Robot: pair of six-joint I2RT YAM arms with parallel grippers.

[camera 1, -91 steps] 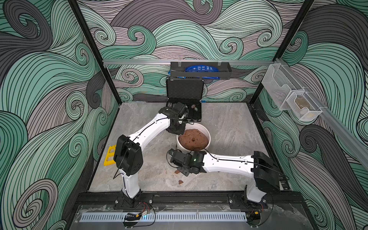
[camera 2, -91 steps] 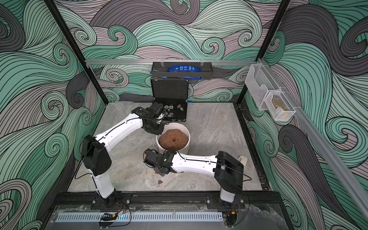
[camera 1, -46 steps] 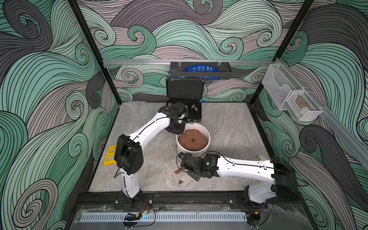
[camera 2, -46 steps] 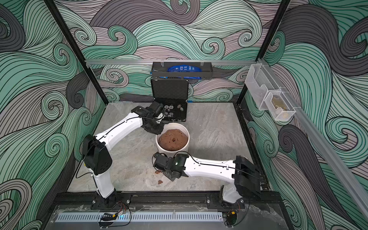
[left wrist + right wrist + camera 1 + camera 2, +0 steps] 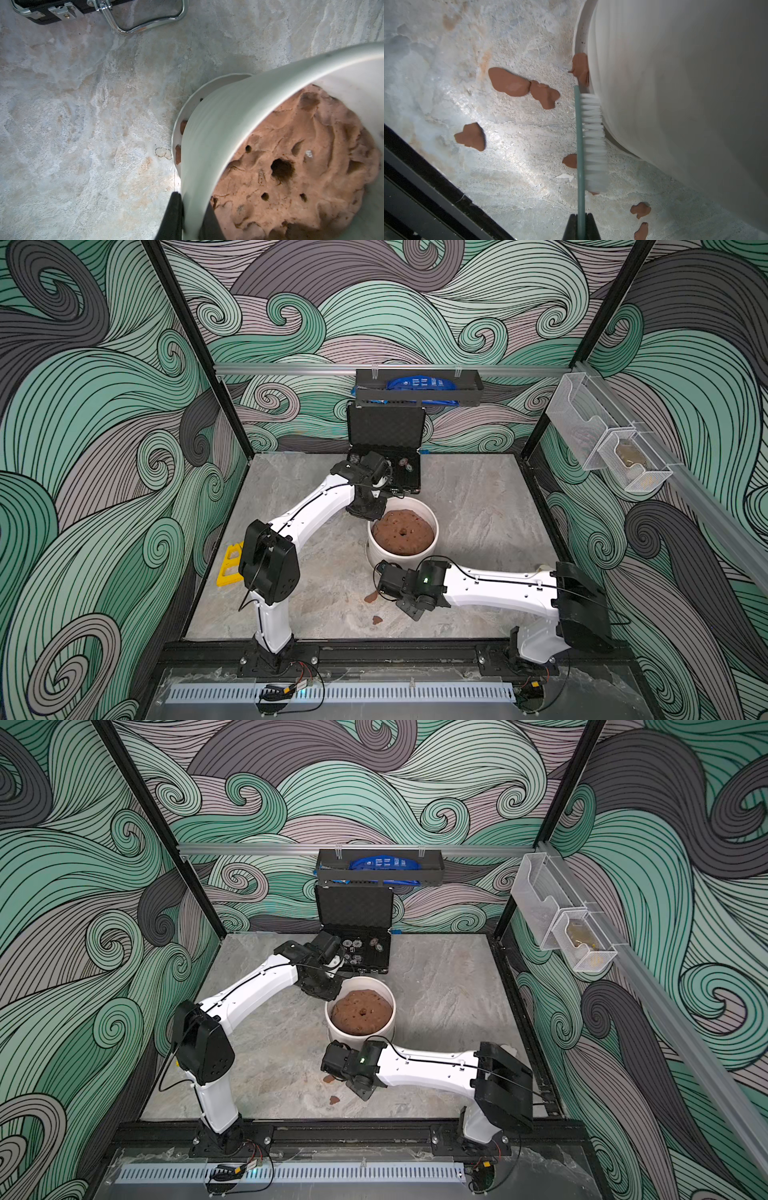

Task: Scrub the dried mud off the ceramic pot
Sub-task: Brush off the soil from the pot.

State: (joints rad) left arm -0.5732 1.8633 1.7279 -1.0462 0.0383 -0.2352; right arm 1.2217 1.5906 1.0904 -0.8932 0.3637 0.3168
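Pot (image 5: 399, 560) at centre of table (image 5: 478, 506), on saucer (image 5: 195, 95), packed w/ soil (image 5: 390, 526): prob. heavy, rigid, wall slick, chip-prone. Best gripped at rim: left gripper (image 5: 192, 207) fingers pinching rim wall, one inside, one outside. Opposite, right gripper (image 5: 581, 224) fingers clamped on brush (image 5: 580, 145) handle, bristles against lower wall. Flakes of dried mud (image 5: 508, 83) mostly on table nr pot; one lump at saucer edge.

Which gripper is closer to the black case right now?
Left. The left gripper clamps the pot rim on the case side; the right gripper holds a brush at the pot's opposite, front side.
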